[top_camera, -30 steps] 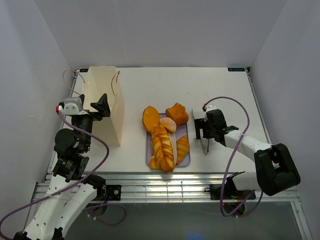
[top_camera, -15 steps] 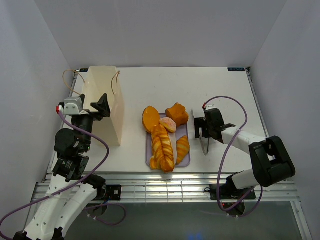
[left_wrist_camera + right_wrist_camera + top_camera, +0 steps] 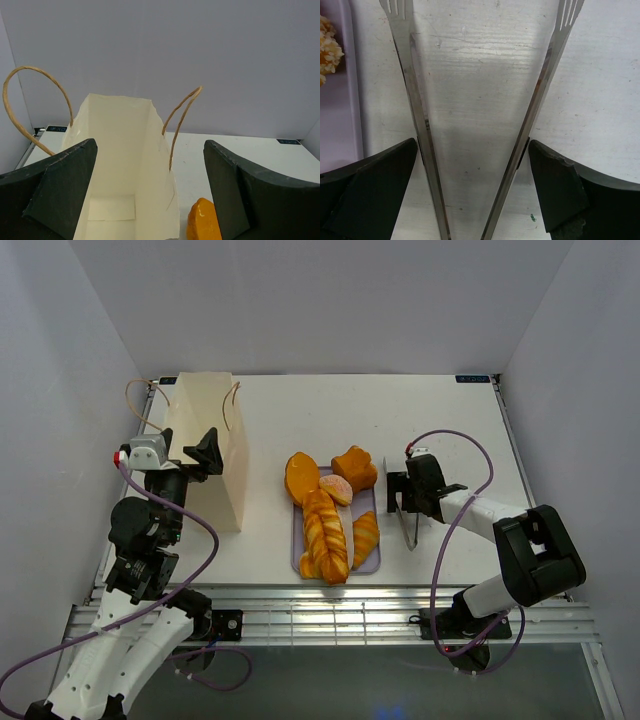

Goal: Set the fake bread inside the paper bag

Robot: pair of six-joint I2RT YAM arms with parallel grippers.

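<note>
From above, your right arm has tucked its elbow in toward the table over the last second. The right gripper (image 3: 403, 495) has crept slightly left and now sits over the arms of the metal tongs (image 3: 411, 530), which lie flat on the table just right of the lilac tray (image 3: 372, 562). Nothing else has shifted. All the fake bread (image 3: 325, 525) is on or against that tray, and the paper bag (image 3: 205, 440) stands upright well to the left. The left gripper (image 3: 205, 452) hangs at the bag's near rim exactly as it did.

From your left wrist, the jaws are spread apart and hold nothing. You look at a slant into the open bag (image 3: 120, 150), whose inside shows no pastry. One orange piece of bread (image 3: 202, 222) shows on the table past the bag's right wall.

From your right wrist, the jaws are spread as wide as they go and straddle both arms of the tongs (image 3: 417, 110). The fingers (image 3: 370, 180) sit just outside the metal, and I cannot tell whether they touch it. Nothing is squeezed yet.

So the change is only an approach. You look lined up to close on the tongs, and no bread has been moved yet
</note>
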